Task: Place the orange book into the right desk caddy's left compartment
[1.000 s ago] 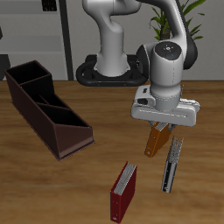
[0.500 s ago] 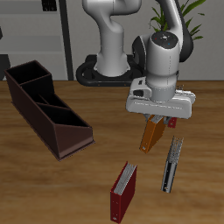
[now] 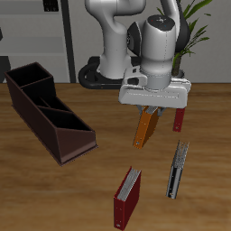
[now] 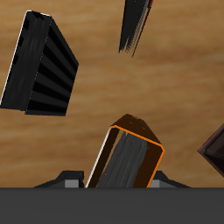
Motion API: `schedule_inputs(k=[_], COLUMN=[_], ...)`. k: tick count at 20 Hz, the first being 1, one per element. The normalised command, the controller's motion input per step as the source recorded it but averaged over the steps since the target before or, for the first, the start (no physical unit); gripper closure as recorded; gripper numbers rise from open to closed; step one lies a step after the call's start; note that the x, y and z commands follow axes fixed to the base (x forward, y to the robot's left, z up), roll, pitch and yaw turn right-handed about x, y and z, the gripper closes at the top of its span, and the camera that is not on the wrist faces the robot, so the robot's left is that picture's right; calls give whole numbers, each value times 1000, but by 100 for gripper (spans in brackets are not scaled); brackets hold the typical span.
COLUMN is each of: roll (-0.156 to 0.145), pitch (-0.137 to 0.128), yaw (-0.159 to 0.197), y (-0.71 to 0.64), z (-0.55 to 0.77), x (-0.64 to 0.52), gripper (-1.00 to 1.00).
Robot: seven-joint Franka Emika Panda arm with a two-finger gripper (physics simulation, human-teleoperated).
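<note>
Above the wood-grain table (image 3: 54,194), thin glossy orange book (image 3: 143,128) pinched upright between the fingers (image 3: 150,113)

Wood-grain tabletop (image 3: 54,194), grey shelving unit (image 3: 41,41) and green potted plant (image 3: 194,27) beyond the claw, pale wall

Orange book (image 3: 143,129) hanging tilted above table; right desk caddy (image 3: 47,113) well apart.

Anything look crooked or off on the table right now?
Only the orange book: it hangs tilted from the gripper, lifted off the table. The dark red book and black-and-grey book sit undisturbed; the right desk caddy looks normal.
</note>
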Motion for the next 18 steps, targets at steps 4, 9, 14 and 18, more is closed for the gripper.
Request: schedule_inputs(k=[4,9,14,18], roll=[-35,-29,0,-1], pitch=[-54,-32,-17,-36], yaw=[98,67,90,119], y=[-288,-302,-225,-156], z=[343,349,329,375], x=[-120,-169,-209,-253], gripper=[100,100,100,100])
